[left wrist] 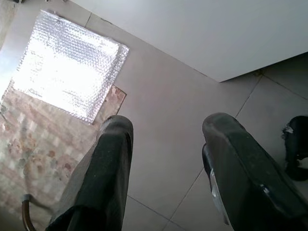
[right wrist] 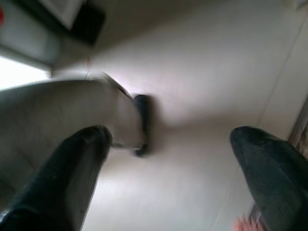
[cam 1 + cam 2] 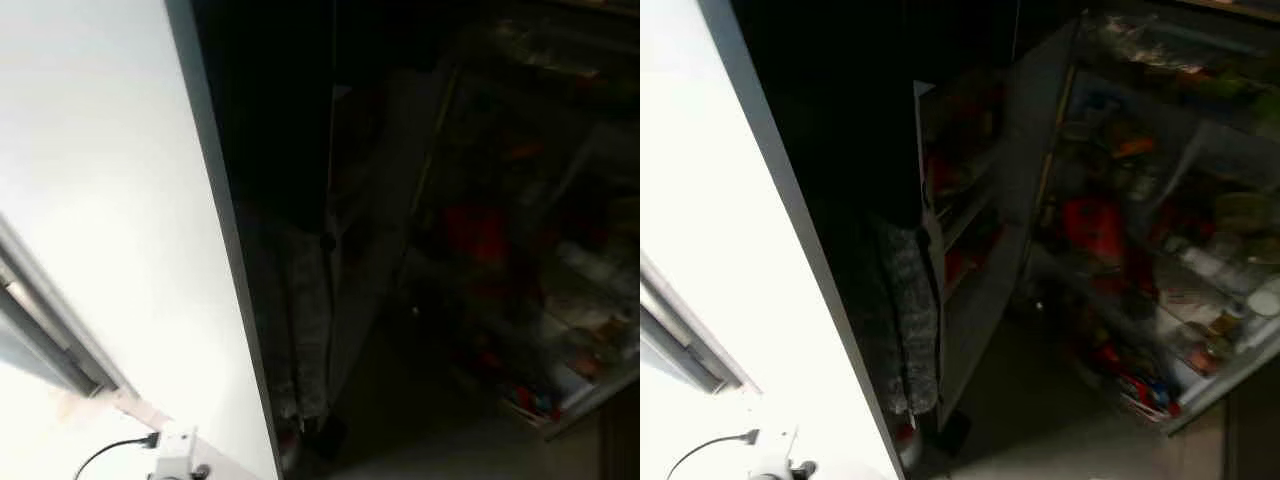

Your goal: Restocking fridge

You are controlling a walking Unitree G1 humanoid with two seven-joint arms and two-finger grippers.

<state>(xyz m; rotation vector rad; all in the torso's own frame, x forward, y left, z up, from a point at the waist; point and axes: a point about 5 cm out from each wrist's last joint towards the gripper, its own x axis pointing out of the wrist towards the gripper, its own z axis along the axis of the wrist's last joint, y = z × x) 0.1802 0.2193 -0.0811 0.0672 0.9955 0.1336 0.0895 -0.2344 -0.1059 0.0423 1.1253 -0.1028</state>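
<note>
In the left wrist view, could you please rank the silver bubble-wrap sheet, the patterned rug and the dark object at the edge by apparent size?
1. Silver bubble-wrap sheet and patterned rug: alike, and the rug is cut off.
2. Dark object: smallest, also cut off.

**Fridge open, shelves packed, white panel close on my left**

The fridge (image 3: 1160, 230) stands open ahead; its shelves are crowded with blurred jars and packets, little spare room visible. Its open door (image 3: 980, 250) juts toward me, racks loaded. A dark strip of floor (image 3: 1040, 400) runs between door and shelves. A white panel (image 3: 110, 200) walls my left side. My left gripper (image 1: 166, 144) hangs spread over bare tile, a foil sheet (image 1: 72, 62) nearby.
</note>
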